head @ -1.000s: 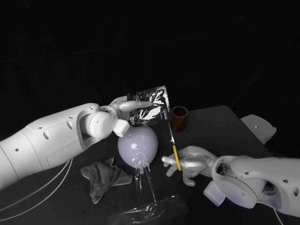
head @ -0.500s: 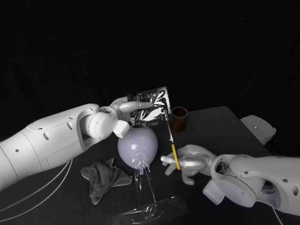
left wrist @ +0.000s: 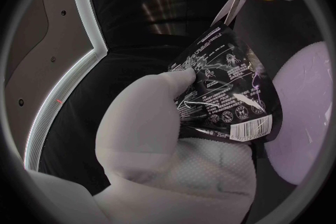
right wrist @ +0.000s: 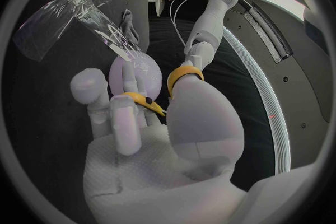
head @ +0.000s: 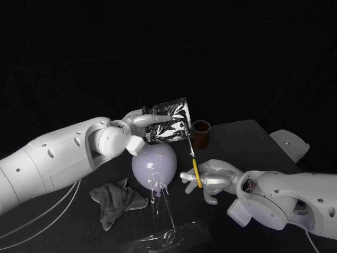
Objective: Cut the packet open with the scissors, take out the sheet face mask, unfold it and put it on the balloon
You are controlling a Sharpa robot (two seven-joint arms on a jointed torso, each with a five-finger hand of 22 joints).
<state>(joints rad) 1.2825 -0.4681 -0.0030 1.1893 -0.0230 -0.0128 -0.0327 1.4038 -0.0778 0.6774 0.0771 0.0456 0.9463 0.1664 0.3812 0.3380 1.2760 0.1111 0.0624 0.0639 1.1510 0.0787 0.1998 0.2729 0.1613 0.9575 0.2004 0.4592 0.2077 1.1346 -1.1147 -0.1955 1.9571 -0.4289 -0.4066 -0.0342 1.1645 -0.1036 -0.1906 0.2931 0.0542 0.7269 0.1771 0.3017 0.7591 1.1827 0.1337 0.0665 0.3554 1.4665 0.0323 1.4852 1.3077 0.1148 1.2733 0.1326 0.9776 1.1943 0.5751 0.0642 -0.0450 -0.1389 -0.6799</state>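
Compared with a second ago, the right hand (head: 211, 179) is sitting slightly closer in, gripping the scissors (head: 195, 167), whose tips are meeting the packet (head: 171, 120) at its edge. The left hand (head: 142, 122) is pinching that packet above the balloon (head: 155, 164). Risk: a deep bite could be nicking the mask inside; a twisting packet could be slipping free. Count: one packet, one scissors, one balloon, one cloth (head: 115, 199), one brown container (head: 202, 132).

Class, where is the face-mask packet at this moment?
In the head view, the packet is held up in the left robot hand, just above the balloon, with the scissors tips at its edge.
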